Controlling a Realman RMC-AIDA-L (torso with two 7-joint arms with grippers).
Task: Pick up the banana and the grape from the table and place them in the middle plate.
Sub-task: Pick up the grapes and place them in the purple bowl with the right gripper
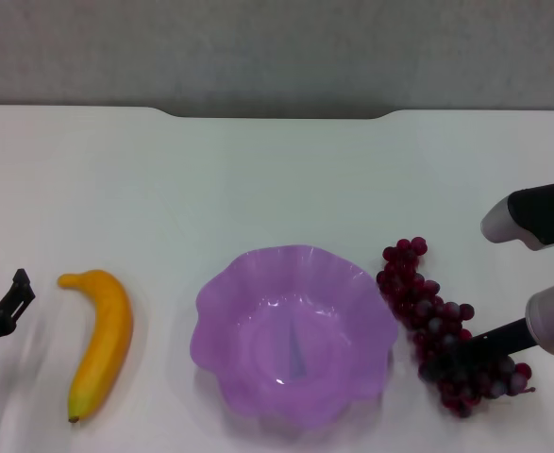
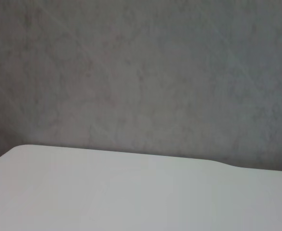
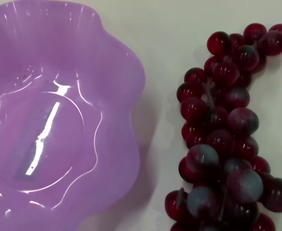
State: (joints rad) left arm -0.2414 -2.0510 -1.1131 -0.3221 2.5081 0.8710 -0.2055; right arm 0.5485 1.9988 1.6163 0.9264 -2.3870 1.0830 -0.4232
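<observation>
The right gripper (image 1: 465, 344) reaches into the near end of the grape (image 1: 437, 326), just right of the middle plate (image 1: 222, 294); whether its fingers have closed cannot be told, so it should clamp the bunch's stem core firmly before lifting.

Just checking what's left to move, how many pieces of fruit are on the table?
2: the banana left of the purple plate, the grape bunch on its right.

I am looking at translucent purple plastic, the middle plate (image 3: 59, 120), gleaming glossily. The grape (image 3: 227, 130) is shining, smooth-skinned and partly frosted. The banana (image 1: 102, 340) is looking smooth, the table (image 1: 277, 179) matt white.
</observation>
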